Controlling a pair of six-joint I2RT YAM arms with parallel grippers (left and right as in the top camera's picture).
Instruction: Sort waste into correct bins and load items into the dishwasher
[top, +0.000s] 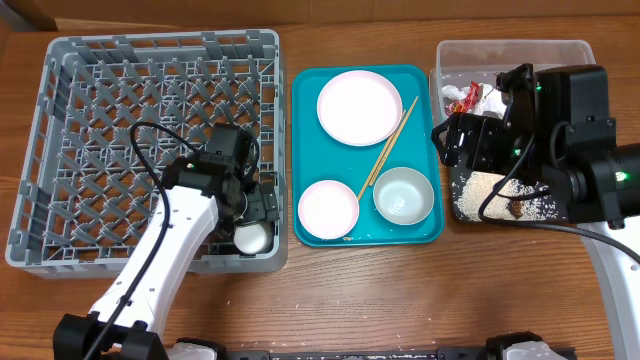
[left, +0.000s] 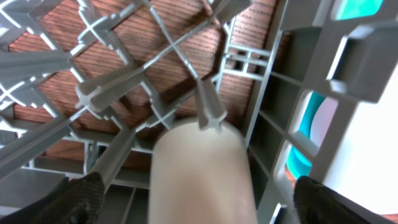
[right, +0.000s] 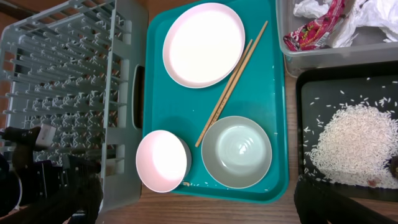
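The left fingers (left: 74, 199) stood wide apart and seemed to hold nothing. The small white cup (left: 199, 177) sat between them, at about 5 o'clock in the large grey plastic dish rack (top: 100, 100). The right fingers (right: 339, 205) were wide open and empty too, near the shallow black tray (right: 311, 106) of rice (right: 357, 146). I judge the cup loading was nearly finished. Next, the left fingers should rise clear of the pegs (left: 208, 106) and go toward 3 o'clock, to the white bowl (top: 328, 209). No writing was readable.

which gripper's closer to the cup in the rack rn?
Left. The left gripper is down in the rack with the cup between its open fingers. The right gripper is over the bins, beyond the teal tray.
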